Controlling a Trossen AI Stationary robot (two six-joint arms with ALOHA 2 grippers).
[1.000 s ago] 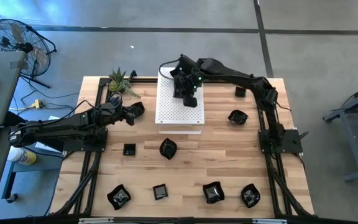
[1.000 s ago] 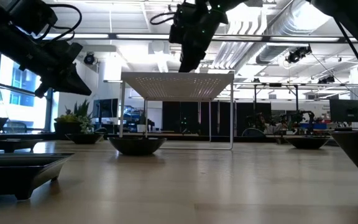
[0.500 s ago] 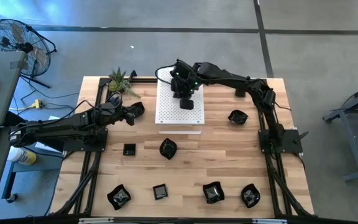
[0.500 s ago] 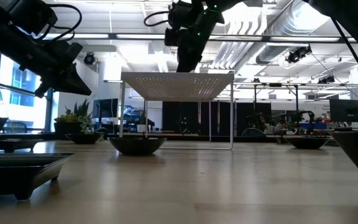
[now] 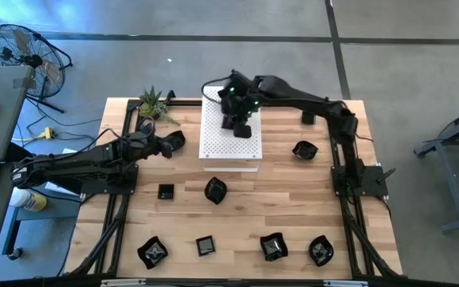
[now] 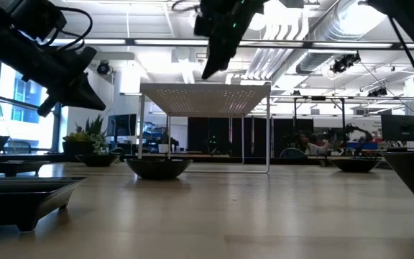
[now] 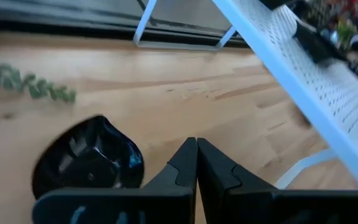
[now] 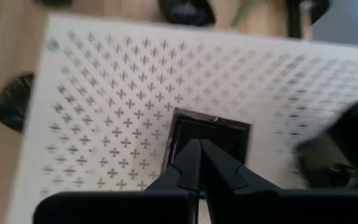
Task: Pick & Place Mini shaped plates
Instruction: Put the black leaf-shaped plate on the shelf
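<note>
Right gripper [image 8: 199,163] hangs over the white perforated board [image 5: 229,135] at the far middle of the table [image 5: 285,199], fingers pinched together with nothing between them. Directly beneath its tips sits a square black mini plate [image 8: 207,135] on the board; from above, the arm covers most of that plate. A second dark shape on the board, toward the edge of the right wrist view, is too blurred to name.

Left gripper [image 7: 196,163] is over at the far left, tips pressed together and empty, just beside a petal-shaped black plate [image 7: 89,163] lying on the wood near the small green plant [image 5: 153,101].

More black plates dot the table: two [image 5: 304,148] on the right, two mid-table [image 5: 215,190], four along the near edge [image 5: 272,246]. In the low view, the plates at either side are cut off by the frame.
</note>
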